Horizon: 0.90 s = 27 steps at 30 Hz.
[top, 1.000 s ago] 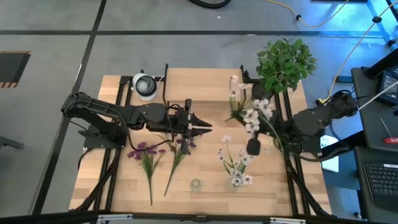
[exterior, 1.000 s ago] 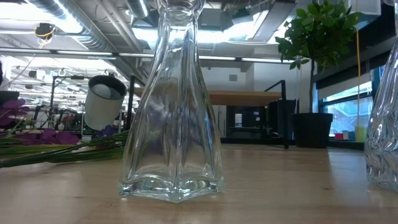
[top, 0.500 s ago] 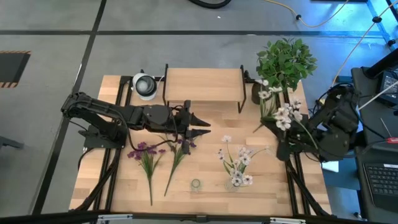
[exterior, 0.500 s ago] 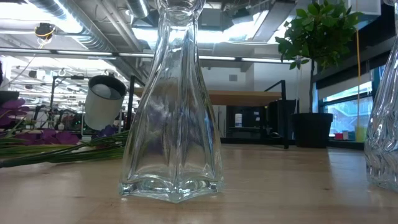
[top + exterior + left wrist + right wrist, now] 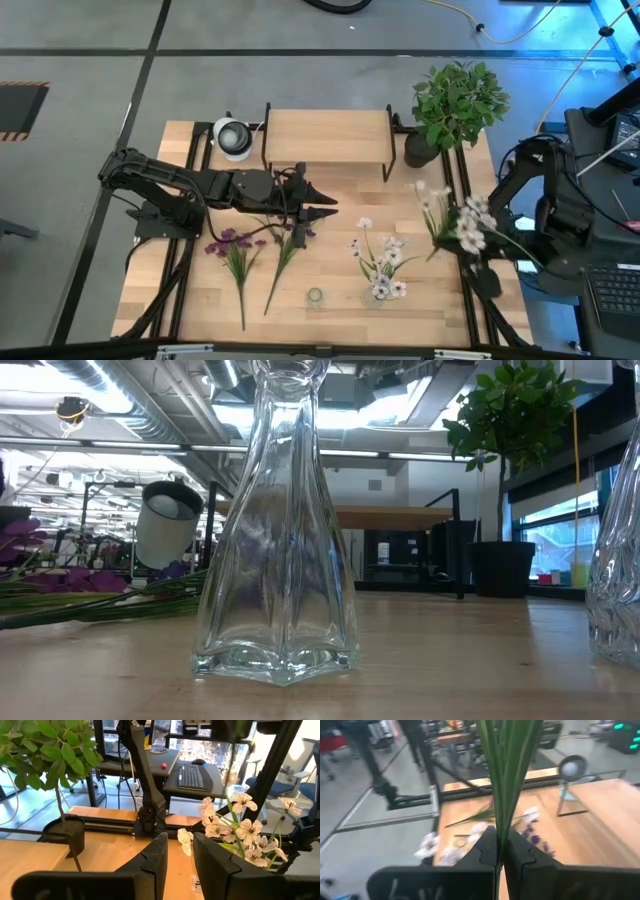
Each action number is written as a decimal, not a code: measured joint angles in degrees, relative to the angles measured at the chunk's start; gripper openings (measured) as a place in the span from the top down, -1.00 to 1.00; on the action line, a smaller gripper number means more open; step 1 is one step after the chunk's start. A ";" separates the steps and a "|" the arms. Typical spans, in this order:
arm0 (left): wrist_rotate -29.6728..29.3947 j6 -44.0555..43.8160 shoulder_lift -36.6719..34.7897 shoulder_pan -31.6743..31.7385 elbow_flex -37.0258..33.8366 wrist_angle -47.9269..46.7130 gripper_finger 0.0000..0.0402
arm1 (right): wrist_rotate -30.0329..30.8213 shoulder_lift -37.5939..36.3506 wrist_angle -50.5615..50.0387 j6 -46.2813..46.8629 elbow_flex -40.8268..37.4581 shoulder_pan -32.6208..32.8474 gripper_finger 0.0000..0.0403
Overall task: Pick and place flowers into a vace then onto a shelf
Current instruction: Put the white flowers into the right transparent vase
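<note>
My right gripper (image 5: 500, 851) pinches the white spray (image 5: 462, 222) by its green stalks, over the table's right side. It is light and whippy (blossoms bruise easily), so I hold low on the stalks. My left gripper (image 5: 328, 205), jaws slightly parted and empty, hovers mid-table above the purple stems (image 5: 238, 252).

Grey concrete floor (image 5: 90, 60) fills the upper left of the overhead frame, crossed by dark lines. A desk with a black keyboard (image 5: 612, 285) sits at the lower right edge. Ceiling ducts (image 5: 120, 410) run overhead.
</note>
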 joint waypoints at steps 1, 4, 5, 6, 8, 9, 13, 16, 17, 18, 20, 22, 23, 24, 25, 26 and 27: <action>0.00 -0.39 0.00 0.00 0.00 -0.02 0.57 | -0.06 0.28 0.03 0.25 0.00 1.32 0.96; 0.02 -1.14 0.00 0.00 0.00 -0.07 0.57 | -0.13 1.08 0.89 0.32 0.00 5.07 0.96; 0.03 -1.45 0.00 0.00 0.00 -0.07 0.57 | -0.13 1.39 1.68 0.41 0.00 6.07 0.96; 0.02 -1.60 0.00 0.00 0.00 -0.07 0.57 | -0.11 1.77 2.83 0.42 0.00 6.92 0.96; 0.02 -1.60 0.00 0.00 0.00 -0.09 0.57 | -0.14 2.79 4.63 0.24 0.00 8.38 0.96; 0.04 -1.60 0.00 0.00 0.00 -0.09 0.57 | -0.20 3.40 5.48 0.24 0.00 9.06 0.96; 0.04 -1.58 0.00 0.00 0.00 -0.13 0.57 | -0.59 6.17 9.38 0.28 0.00 11.34 0.96; 0.06 -1.86 0.00 0.00 0.00 -0.20 0.57 | 0.70 8.70 12.37 -0.22 0.00 12.21 0.96; 0.04 -1.96 0.00 0.00 0.00 -0.22 0.57 | 1.75 9.73 13.14 -0.82 0.00 12.27 0.96; 0.06 -1.97 0.00 0.00 0.00 -0.25 0.57 | 2.85 10.72 13.62 -1.21 0.00 12.22 0.96; 0.06 -1.99 0.00 0.00 0.00 -0.29 0.57 | 7.76 13.01 14.39 -1.27 0.17 11.79 0.96; -0.02 -2.14 0.00 0.00 0.00 -0.46 0.57 | 12.16 15.81 14.81 -0.96 0.09 10.91 0.96; -0.05 -2.63 0.00 0.01 0.00 -0.53 0.57 | 13.84 17.40 14.93 -0.60 -0.05 10.71 0.96; -0.04 -3.05 0.00 0.00 0.00 -0.57 0.57 | 15.47 18.66 14.89 0.01 -0.15 10.54 0.96; -0.04 -3.41 0.00 0.00 0.00 -0.55 0.57 | 17.11 19.61 15.10 0.34 -0.13 10.43 0.96; -0.04 -3.82 0.00 0.00 0.00 -0.65 0.57 | 18.68 20.54 15.32 0.63 0.04 10.21 0.96; -0.04 -4.31 0.00 0.01 0.00 -0.78 0.57 | 19.84 21.62 15.43 1.33 0.13 9.83 0.96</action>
